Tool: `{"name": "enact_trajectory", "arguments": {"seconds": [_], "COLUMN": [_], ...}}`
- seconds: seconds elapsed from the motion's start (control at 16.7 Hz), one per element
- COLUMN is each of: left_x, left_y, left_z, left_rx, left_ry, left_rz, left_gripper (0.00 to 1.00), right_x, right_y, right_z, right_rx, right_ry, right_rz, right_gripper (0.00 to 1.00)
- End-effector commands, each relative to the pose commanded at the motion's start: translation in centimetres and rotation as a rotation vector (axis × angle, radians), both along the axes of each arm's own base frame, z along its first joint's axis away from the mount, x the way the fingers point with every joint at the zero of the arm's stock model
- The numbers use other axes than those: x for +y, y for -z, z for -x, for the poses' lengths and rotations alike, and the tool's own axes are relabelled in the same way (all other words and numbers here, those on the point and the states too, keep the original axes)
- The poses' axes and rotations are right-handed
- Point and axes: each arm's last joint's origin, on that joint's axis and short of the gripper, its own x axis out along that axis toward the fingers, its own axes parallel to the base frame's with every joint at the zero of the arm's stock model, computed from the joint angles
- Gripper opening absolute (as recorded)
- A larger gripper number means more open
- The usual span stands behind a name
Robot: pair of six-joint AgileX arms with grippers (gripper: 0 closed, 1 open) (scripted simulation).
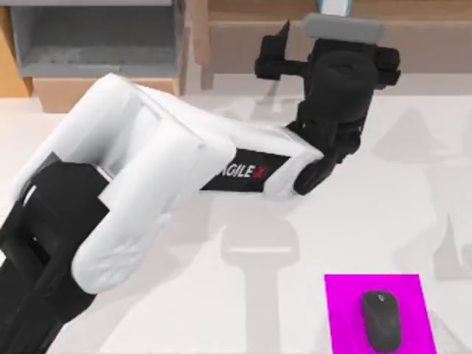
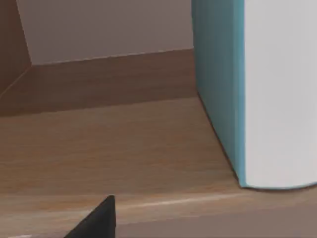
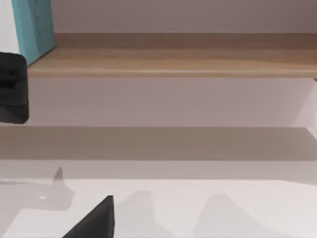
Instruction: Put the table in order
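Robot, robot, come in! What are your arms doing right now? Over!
Left gripper at wooden shelf, beside teal book. Table holds mouse on magenta mat.

Office-type desk: mouse (image 1: 381,319) on mat (image 1: 341,295), wooden shelf (image 3: 168,62) w/ book (image 2: 257,89).

We see a bright, even scene with no glare. Soft grey shadows of our arms spread over the plain white desk (image 1: 369,214), several overlapping, which points to more than one light overhead. The bright magenta rectangular mat (image 1: 346,310) is vivid and evenly lit. In the wrist views the light-brown wooden shelf (image 2: 124,144) is lit at the front and darker along the back, with its recess beneath in shade.
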Motion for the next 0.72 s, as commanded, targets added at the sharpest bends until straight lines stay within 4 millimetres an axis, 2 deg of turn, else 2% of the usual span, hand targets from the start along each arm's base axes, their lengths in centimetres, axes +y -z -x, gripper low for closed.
{"name": "enact_trajectory", "arguments": {"seconds": [0.24,0.48,0.72], "left_x": [-2.2,-2.4,-2.3], "left_y": [-3.0,-6.2,-6.8], "left_z": [-1.1,-2.7,-3.1], "left_rx": [-0.003,-0.021,-0.028], "left_ry": [-0.001,-0.036,-0.051], "left_rz": [0.051,0.098,0.111], "left_gripper": [1.0,1.0,1.0], "right_x": [0.0,0.0,0.0], "right_y": [0.0,0.0,0.0], "right_z": [0.0,0.0,0.0], "right_rx": [0.0,0.0,0.0], "right_ry": [0.0,0.0,0.0], "right_rz": [0.0,0.0,0.0], "right_gripper": [1.0,1.0,1.0]}}
